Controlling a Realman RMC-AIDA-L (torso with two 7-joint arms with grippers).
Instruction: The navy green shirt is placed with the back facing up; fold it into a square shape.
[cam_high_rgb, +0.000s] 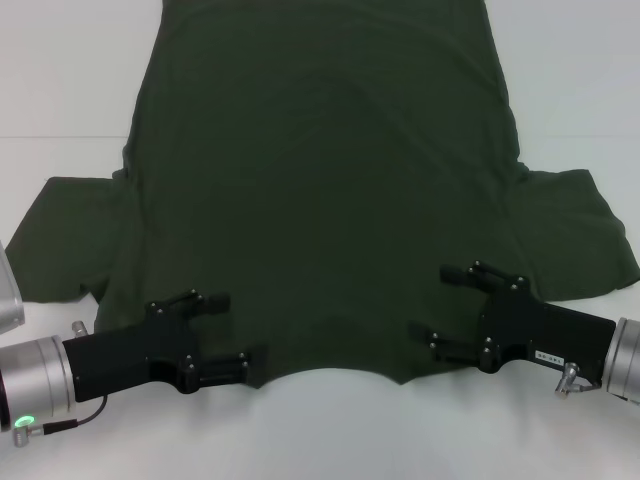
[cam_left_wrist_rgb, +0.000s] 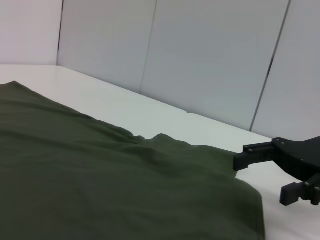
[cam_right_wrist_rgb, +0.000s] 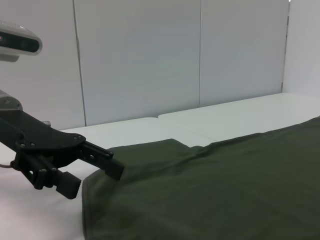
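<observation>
1. Navy green shirt (cam_high_rgb: 320, 200) lies flat on white tabletop (cam_high_rgb: 60, 90), collar edge nearest the robot.
2. Left pincer (cam_high_rgb: 228, 334) and right pincer (cam_high_rgb: 440, 308) both gape wide over the near shoulders, holding nothing.
3. Judgement: close both evenly on the fabric edge and lift together, avoiding skew.

The navy green shirt (cam_high_rgb: 320, 210) is plain dark olive, without print. Both end effectors, left (cam_high_rgb: 232, 335) and right (cam_high_rgb: 442, 308), are black. The surface (cam_high_rgb: 60, 90) is white.
</observation>
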